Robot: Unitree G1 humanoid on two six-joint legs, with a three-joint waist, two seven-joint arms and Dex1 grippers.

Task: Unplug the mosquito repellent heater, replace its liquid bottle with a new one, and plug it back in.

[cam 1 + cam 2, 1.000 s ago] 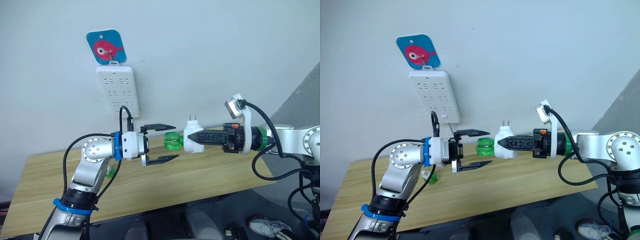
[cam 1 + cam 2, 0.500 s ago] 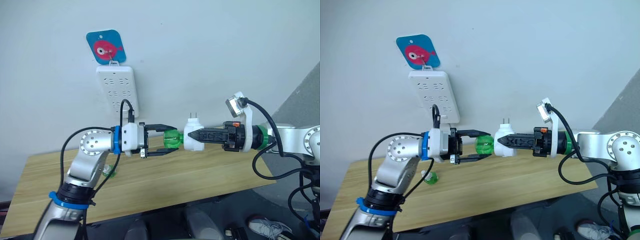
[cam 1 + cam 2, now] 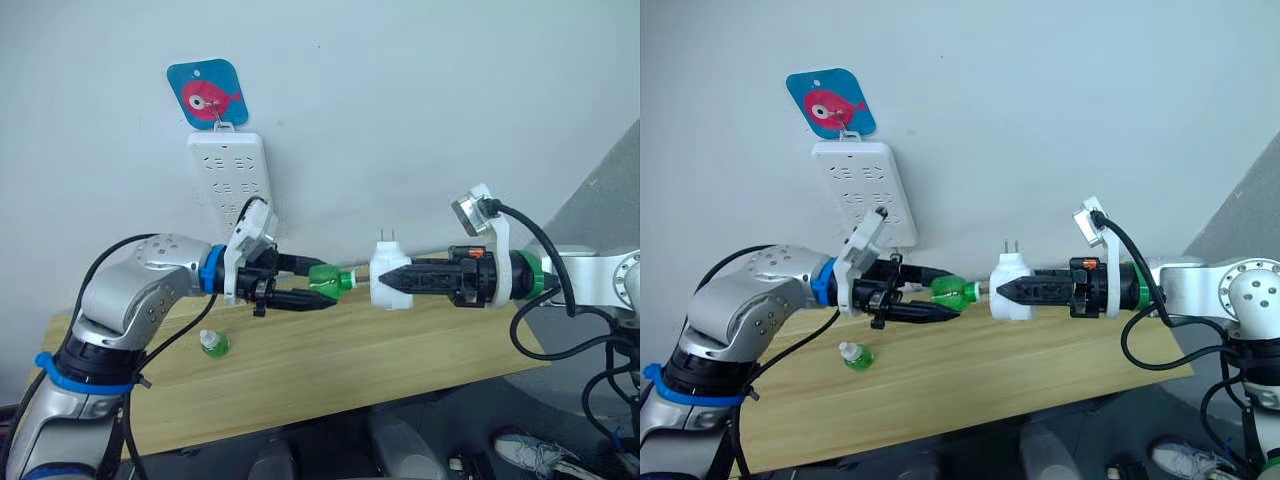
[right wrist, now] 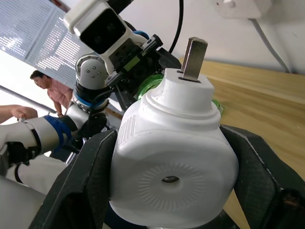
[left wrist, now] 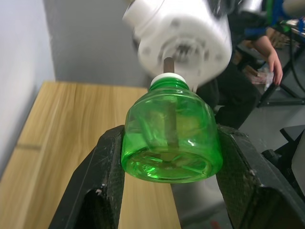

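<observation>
- Clearly the heater is unplugged: the right hand (image 3: 392, 283) grips the mosquito repellent heater (image 3: 385, 275) in mid-air above the worktop (image 3: 420, 345), prongs up.
- Its fingers are clamped on the white body.
- Opposite, the left hand (image 3: 322, 288) is closed on the green bottle (image 5: 171, 138), whose neck and wick sit just out of the socket.
- Judged step: drawing the old bottle free.
- Pull straight along the wick, heater held steady, no tilting.
- A second green bottle (image 3: 211, 343) stands on the worktop near its left end, below the power strip (image 3: 229, 183).

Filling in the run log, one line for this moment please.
left gripper: shut on green bottle | right gripper: shut on heater | bottle nearly out
</observation>
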